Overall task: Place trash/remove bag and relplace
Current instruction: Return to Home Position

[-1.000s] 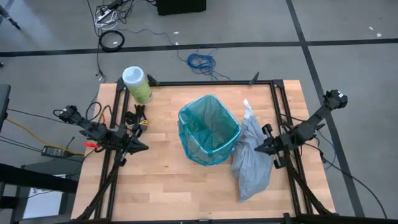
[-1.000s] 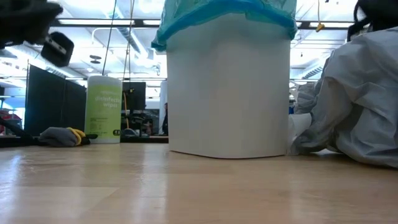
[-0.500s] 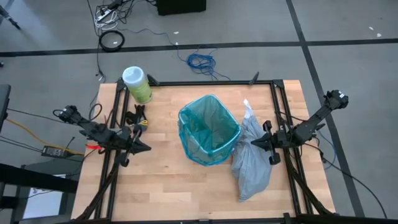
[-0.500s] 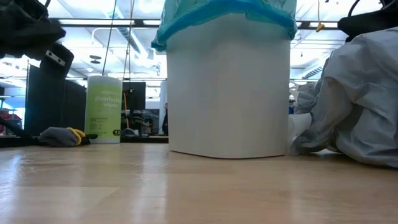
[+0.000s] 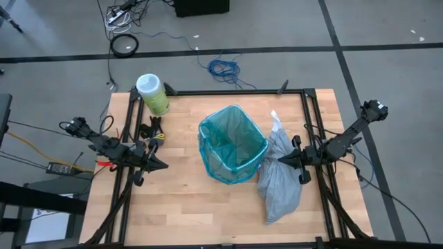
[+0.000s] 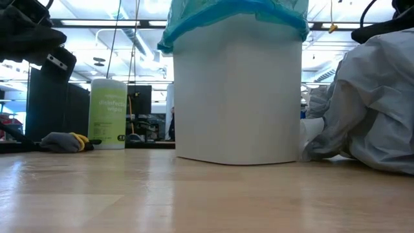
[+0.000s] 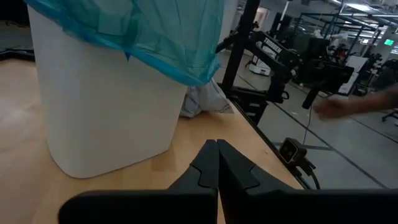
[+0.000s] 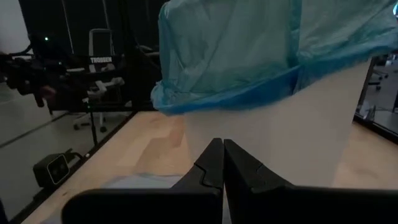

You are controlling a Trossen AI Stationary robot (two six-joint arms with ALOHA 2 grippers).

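Observation:
The white bin (image 5: 232, 146) stands mid-table, lined with a teal-green bag (image 7: 149, 31) folded over its rim. The pale grey bag (image 5: 281, 178) lies crumpled on the table against the bin's right side. No trash is in view. My left gripper (image 5: 164, 166) hovers shut over the table's left part, pointing level at the bin (image 7: 106, 106). My right gripper (image 5: 279, 161) is shut and level above the grey bag (image 6: 375, 103), pointing at the bin (image 8: 280, 118). It touches nothing that I can see.
A green wipes canister (image 5: 153, 93) stands at the far left corner. Beside it are dark clips with a yellow bit (image 5: 152, 130). Black frame rails (image 5: 309, 117) run along the table's sides. Bare wood lies near the front edge (image 5: 201, 214). A person's hand (image 7: 339, 107) shows beyond the table.
My right gripper has rolled at the wrist above the grey bag and edged slightly toward the bin. My left gripper has tipped a little downward. Both stay shut, and the bin and both bags have not moved.

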